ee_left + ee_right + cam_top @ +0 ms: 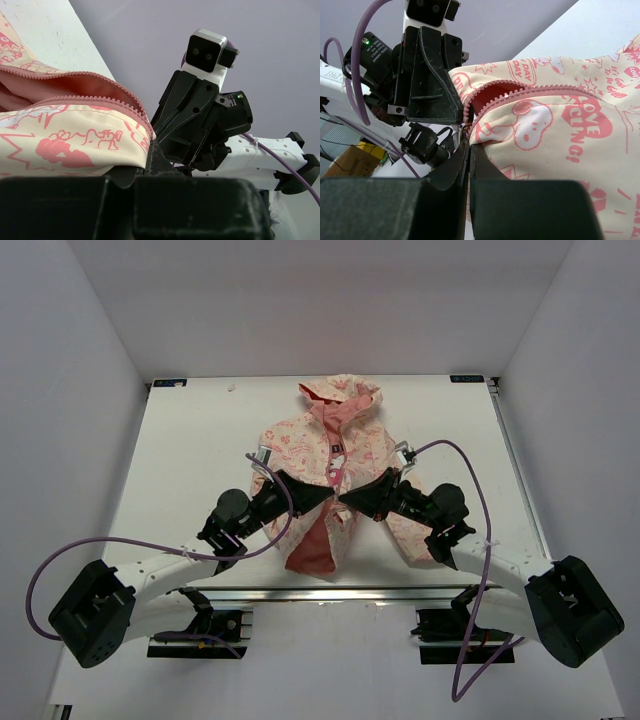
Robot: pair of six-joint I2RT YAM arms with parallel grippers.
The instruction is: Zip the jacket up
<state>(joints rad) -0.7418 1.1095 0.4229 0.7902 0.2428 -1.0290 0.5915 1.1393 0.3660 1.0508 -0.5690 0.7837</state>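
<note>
The jacket [355,450] lies on the white table [190,460], hood at the far end. Its cream, pink-printed front is parted low down and shows pink lining. Both grippers meet tip to tip at the pink zipper strip [490,102] in the jacket's middle. My left gripper [327,493] is shut, and the cream front edge [60,140] runs into its tips [151,147]. My right gripper [345,496] is shut too. Its tips [469,142] pinch a small metal piece where the zipper teeth meet. What exactly sits between the pads is hidden.
Purple cables [60,560] loop off both arms at the near corners. A metal rail [330,592] runs along the table's near edge under the jacket's hem. White walls enclose the table on three sides.
</note>
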